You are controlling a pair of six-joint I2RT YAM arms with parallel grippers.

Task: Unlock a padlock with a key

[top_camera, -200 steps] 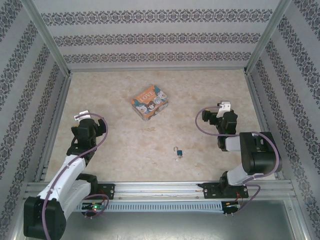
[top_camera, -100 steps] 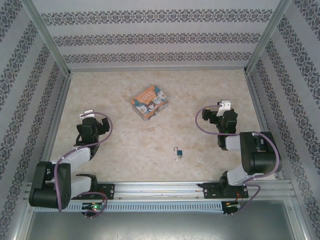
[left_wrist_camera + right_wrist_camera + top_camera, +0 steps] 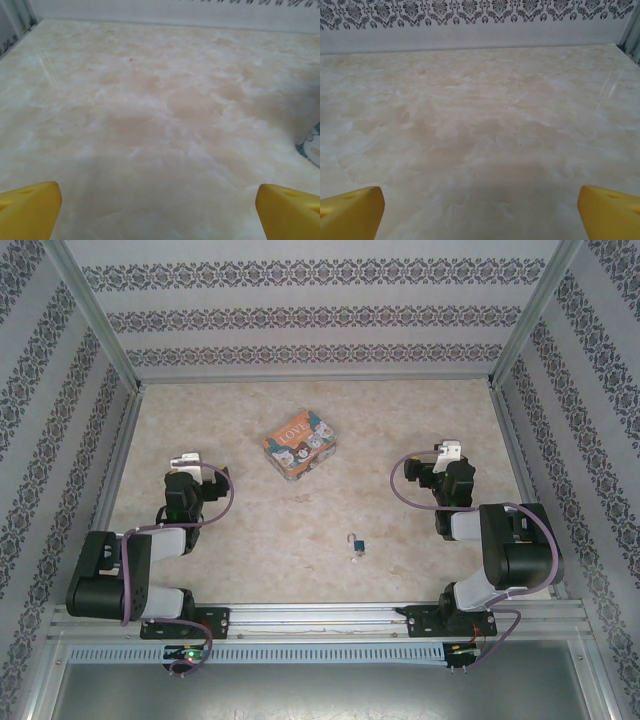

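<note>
Marble tabletop (image 3: 230, 540) mostly bare; only the LOVE tin (image 3: 299, 446) at mid-table and the small padlock (image 3: 357, 546) near the front rail interrupt it. Wide lanes either side of the tin; patterned walls (image 3: 60, 440) close three sides.

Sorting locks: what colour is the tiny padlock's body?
The tiny padlock is blue-teal; top external view.

A robot test cell, the kind found in a lab or workshop, not a lived-in room. The marble-patterned table (image 3: 250, 530) is boxed in by bare aluminium posts (image 3: 95, 315) that hold flat panels (image 3: 300, 315) papered in striped damask print, like a staged backdrop. The left arm (image 3: 110, 575) and right arm (image 3: 510, 550) are bolted to an aluminium rail (image 3: 320, 615) at the near edge. A slotted cable duct (image 3: 320, 652) runs just below the rail, and purple cables (image 3: 400, 485) loop along the arms.
</note>
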